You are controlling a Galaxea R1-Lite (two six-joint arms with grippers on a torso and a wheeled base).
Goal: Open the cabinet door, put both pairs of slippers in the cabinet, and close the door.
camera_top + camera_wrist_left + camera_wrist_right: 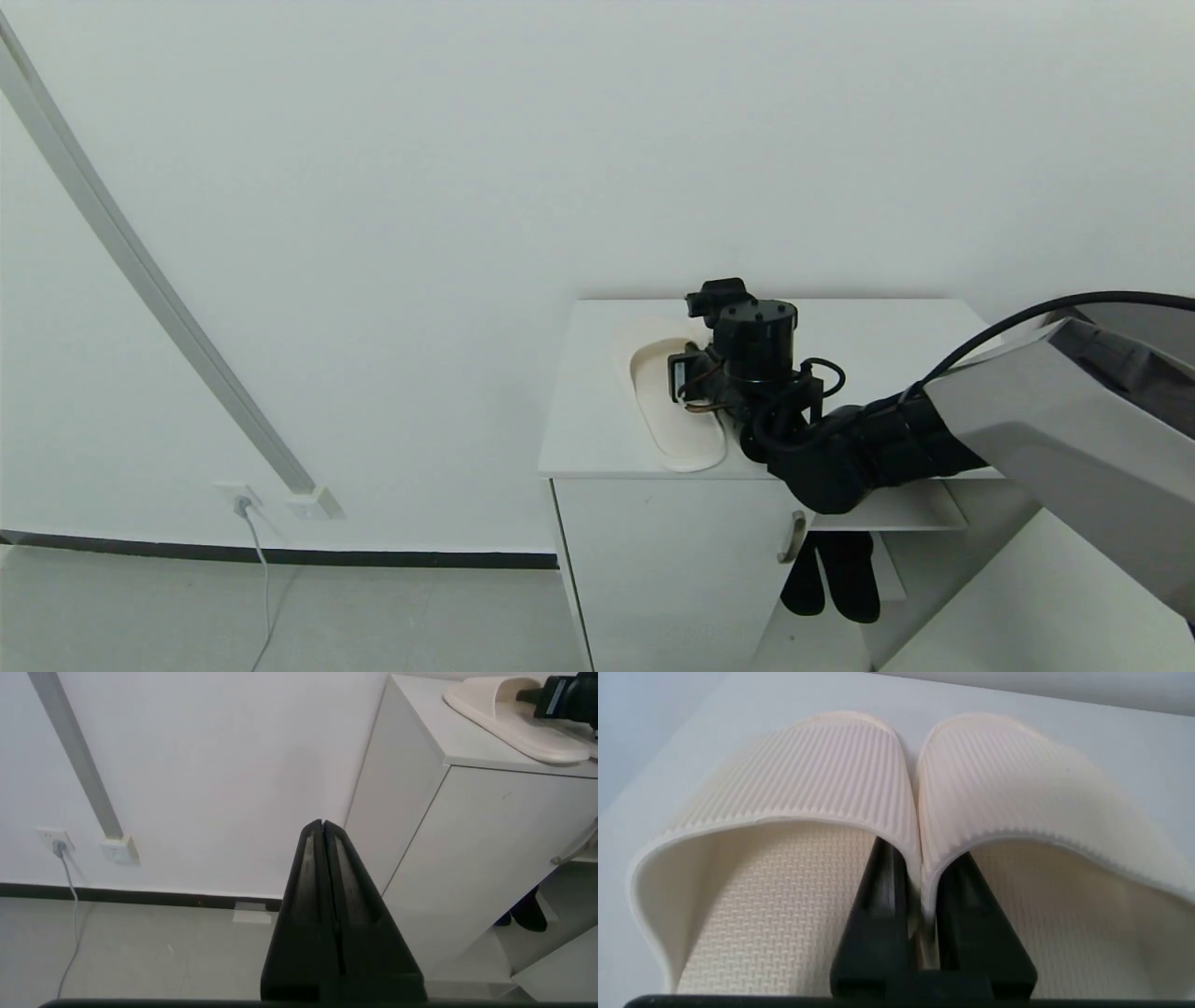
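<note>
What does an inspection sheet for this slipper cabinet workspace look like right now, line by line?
Surface: white cabinet top, carrying just the cream slippers.
Job's things: cream slippers side by side on top; black slippers inside the cabinet, under a shelf, that side open.
Clutter: nothing seen.
Grippers: right gripper has one finger in each cream slipper, pinching their inner walls together; left gripper shut, holding nothing, clear of the cabinet.
Cables: white cord runs from wall socket to the floor.
Surroundings: white wall, slanted trunking, grey floor.
</note>
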